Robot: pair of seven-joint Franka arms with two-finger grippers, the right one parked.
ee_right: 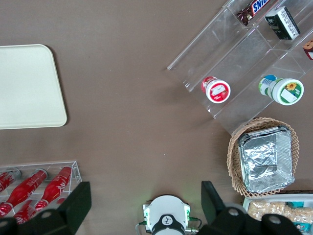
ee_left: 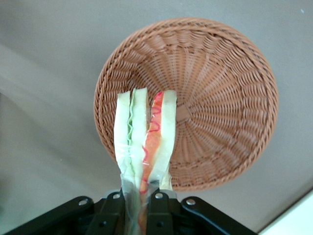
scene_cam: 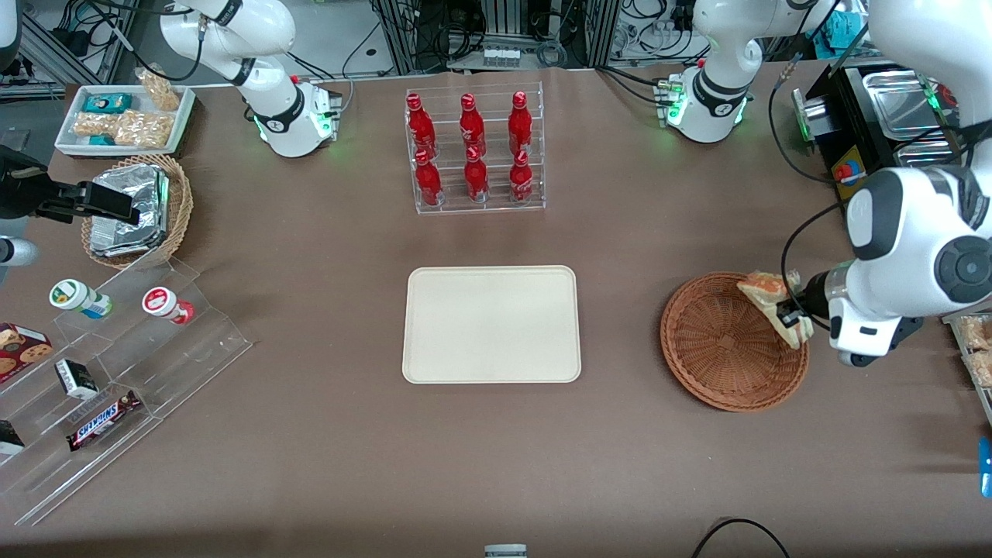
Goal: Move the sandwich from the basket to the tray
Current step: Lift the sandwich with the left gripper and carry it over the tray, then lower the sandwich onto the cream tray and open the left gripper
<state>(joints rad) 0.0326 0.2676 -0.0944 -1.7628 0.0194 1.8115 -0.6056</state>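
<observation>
The gripper [scene_cam: 792, 316] hangs over the rim of the basket [scene_cam: 717, 349] at the working arm's end of the bench, its fingers [ee_left: 159, 215] pinched on the sandwich [scene_cam: 767, 293]. From the front, the sandwich shows as a pale wedge with a toasted brown top, held above the basket's edge rather than lying in it, and the arm's white wrist hides much of the grip.

The wrist camera tells more. There the sandwich [ee_left: 145, 142] points away from the black fingers, its layers laid bare: white bread on the outside, a green frill along one seam and an orange-red strip along the other. The narrow end is squeezed between the two fingers. Below it, the basket [ee_left: 220, 98] is seen whole, a round reddish-brown weave, with brown tabletop around it.

The front view gives the layout. The tray [scene_cam: 491, 325] lies flat near the middle of the bench, well apart from the basket, toward the parked arm's end from it. Farther from the camera than the tray stands a clear rack of red bottles [scene_cam: 473, 151].

The parked arm's camera catches two rounded corners of the tray [ee_right: 29, 88], along with a clear stepped stand [ee_right: 244, 63] holding small tubs, and a tan basket [ee_right: 264, 159] with a foil container in it.
</observation>
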